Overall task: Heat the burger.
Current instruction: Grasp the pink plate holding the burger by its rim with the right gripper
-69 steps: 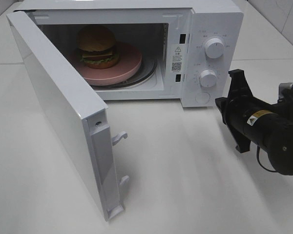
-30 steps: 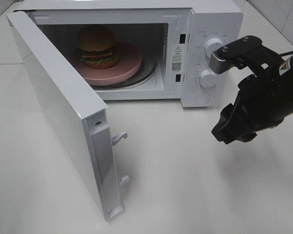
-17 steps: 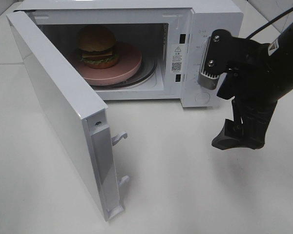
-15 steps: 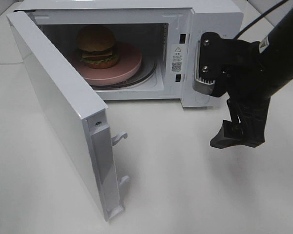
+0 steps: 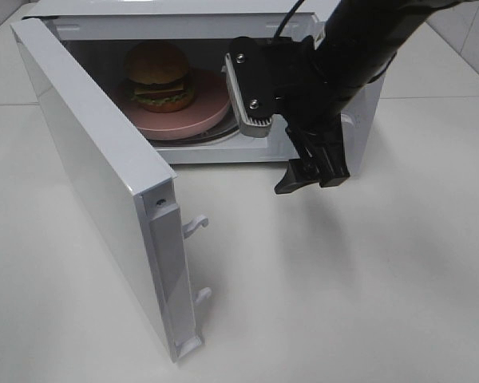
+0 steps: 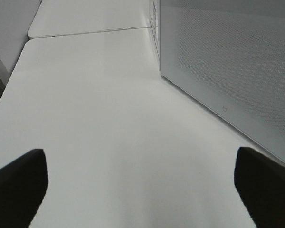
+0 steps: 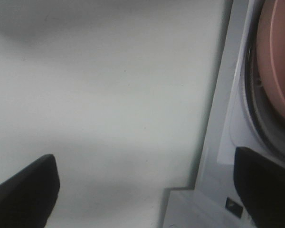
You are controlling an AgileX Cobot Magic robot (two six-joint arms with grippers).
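Microwave (image 5: 215,153) on a white surface (image 5: 343,303), its door (image 5: 96,167) swung wide open. Inside, toward the back, the burger (image 5: 158,76) sits on a round pink plate (image 5: 211,100). Right gripper (image 7: 142,190) hangs just in front of the oven's opening, jaws spread wide, holding nothing. Left gripper (image 6: 142,190) hovers over the surface beside the door's outer face, likewise spread wide and empty.

burger (image 5: 158,74) sits on a pink plate (image 5: 213,97) inside the open microwave (image 5: 92,155); the right gripper (image 5: 303,180) hangs before its opening.
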